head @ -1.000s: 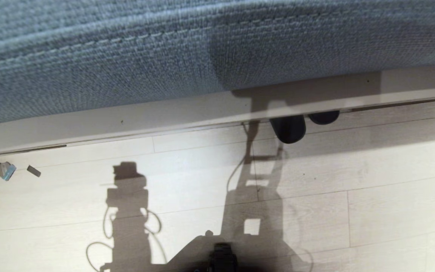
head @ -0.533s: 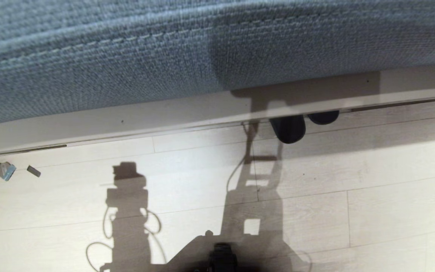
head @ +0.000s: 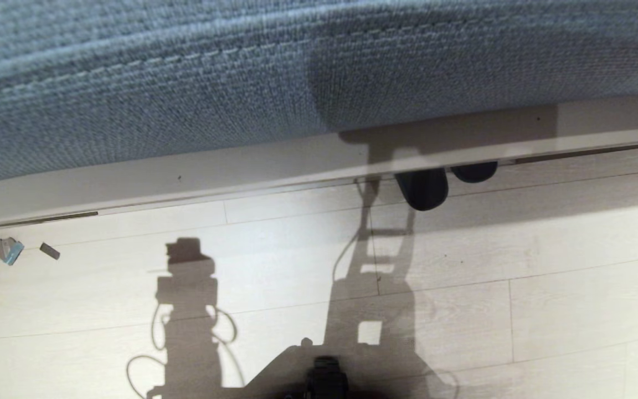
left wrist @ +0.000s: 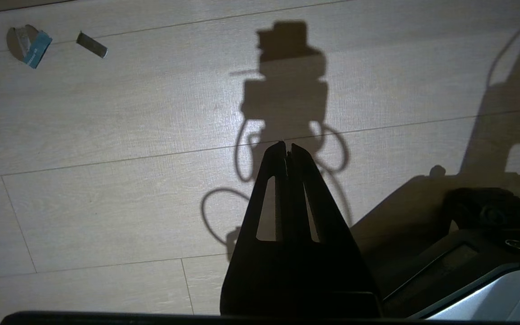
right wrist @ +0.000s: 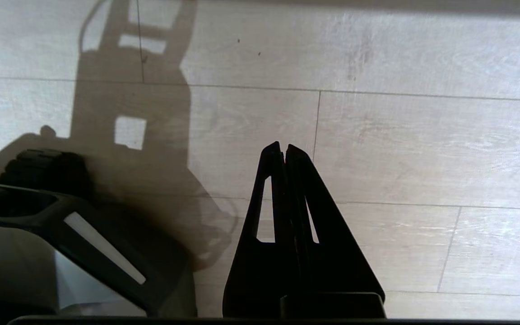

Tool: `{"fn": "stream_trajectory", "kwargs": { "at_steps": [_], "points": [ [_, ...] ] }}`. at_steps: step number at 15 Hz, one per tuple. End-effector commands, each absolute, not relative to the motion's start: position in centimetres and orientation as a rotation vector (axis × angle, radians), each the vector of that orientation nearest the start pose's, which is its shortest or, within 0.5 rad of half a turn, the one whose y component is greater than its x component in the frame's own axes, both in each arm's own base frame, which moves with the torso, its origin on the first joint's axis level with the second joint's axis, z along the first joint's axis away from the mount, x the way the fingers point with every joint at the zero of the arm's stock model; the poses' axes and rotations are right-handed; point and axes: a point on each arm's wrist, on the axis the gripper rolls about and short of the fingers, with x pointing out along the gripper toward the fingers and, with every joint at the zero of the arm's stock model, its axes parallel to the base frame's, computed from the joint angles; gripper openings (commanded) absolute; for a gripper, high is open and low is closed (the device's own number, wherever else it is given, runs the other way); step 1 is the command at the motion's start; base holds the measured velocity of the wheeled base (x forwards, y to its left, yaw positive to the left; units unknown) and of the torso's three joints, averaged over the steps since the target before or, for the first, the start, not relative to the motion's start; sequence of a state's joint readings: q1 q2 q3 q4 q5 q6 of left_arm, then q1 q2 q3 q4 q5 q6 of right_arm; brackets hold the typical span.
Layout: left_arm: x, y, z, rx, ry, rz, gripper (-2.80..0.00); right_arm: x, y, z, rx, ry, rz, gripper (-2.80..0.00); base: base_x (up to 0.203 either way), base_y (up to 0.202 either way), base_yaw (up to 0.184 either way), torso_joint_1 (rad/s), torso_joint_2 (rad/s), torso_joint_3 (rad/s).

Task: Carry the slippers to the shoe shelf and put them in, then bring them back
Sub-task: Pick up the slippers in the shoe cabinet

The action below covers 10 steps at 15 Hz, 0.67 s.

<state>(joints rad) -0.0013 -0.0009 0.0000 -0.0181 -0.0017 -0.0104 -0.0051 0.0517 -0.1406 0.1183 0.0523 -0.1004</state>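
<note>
The slippers [head: 423, 189] are two dark rounded shapes on the floor; the second one [head: 474, 172] lies just right of the first. Both are half hidden under the pale base board [head: 274, 166] of a blue-grey fabric piece of furniture [head: 241, 77]. The shoe shelf is out of view. Neither gripper shows in the head view. In its wrist view my left gripper [left wrist: 287, 144] hangs shut and empty over bare floor. My right gripper [right wrist: 283, 145] is also shut and empty over the floorboards, away from the slippers.
Pale wood floorboards [head: 546, 288] fill the foreground. Two small scraps lie at the left, a blue-and-white one [head: 9, 250] and a grey strip [head: 49, 251]. My base [head: 327, 382] shows at the near edge, with the arms' shadows on the floor.
The right arm's shadow near the slippers has shifted slightly. The slippers, scraps and the head view itself have not moved.
</note>
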Motion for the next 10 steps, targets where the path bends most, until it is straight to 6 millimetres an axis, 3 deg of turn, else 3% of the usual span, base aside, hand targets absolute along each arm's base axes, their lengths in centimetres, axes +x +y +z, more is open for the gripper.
{"fn": "stream_trajectory", "kwargs": {
  "at_steps": [1,6,10],
  "points": [
    [-2.24,0.0,7.52,-0.011,-0.012,-0.003,-2.8,-2.58,0.12,8.24,-0.078,-0.005,0.046,-2.8,0.0,0.0,0.0,0.0,0.0,0.0],
    [-2.23,0.0,7.52,-0.014,-0.012,-0.002,-2.8,-2.42,0.06,7.65,-0.098,0.02,0.024,-2.8,0.0,0.0,0.0,-0.001,0.0,0.009],
    [-2.24,0.0,7.53,-0.014,-0.014,-0.002,-2.8,-2.42,0.06,7.65,-0.088,0.021,0.024,-2.8,0.0,0.0,0.0,0.002,0.0,0.173]
  ]
}}
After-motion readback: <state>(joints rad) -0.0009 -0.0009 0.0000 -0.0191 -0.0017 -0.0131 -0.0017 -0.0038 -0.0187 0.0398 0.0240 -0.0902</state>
